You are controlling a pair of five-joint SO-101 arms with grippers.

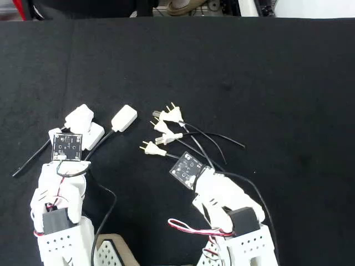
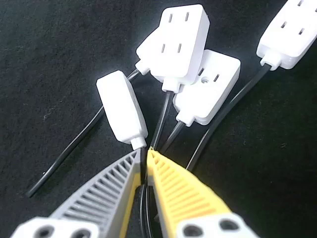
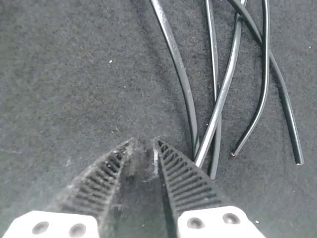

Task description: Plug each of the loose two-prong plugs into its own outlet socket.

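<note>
The left end effector [image 2: 143,154] is clenched on nothing, by a thin black cord [image 2: 144,171]. Its grey finger and its yellow finger are closed on each other. The cord runs up to a white socket [image 2: 121,109] that lies tipped on its side, just past the finger tips. The left arm [image 1: 58,194] is low over the black bench [image 1: 266,72], and its tip is right at the bunch of sockets.

The right end effector [image 3: 144,146] is nearly shut, with a small gap between its tips and only black cloth in the gap. The right arm [image 1: 227,197] leans in toward the plugs.

The left wrist view shows four more white sockets close up. One with four slots [image 2: 179,42] lies partly on two others, and the last one [image 2: 292,27] sits off to one side. Their slots are dark.

The right wrist view shows loose black cords [image 3: 218,99] crossing each other just beside one finger.

The high view shows the five white plugs [image 1: 168,138] in a little bunch near the middle of the bench, just ahead of the right arm. Their metal prongs point toward the sockets. The plugs lie apart from the sockets, and none is pushed in yet.
</note>
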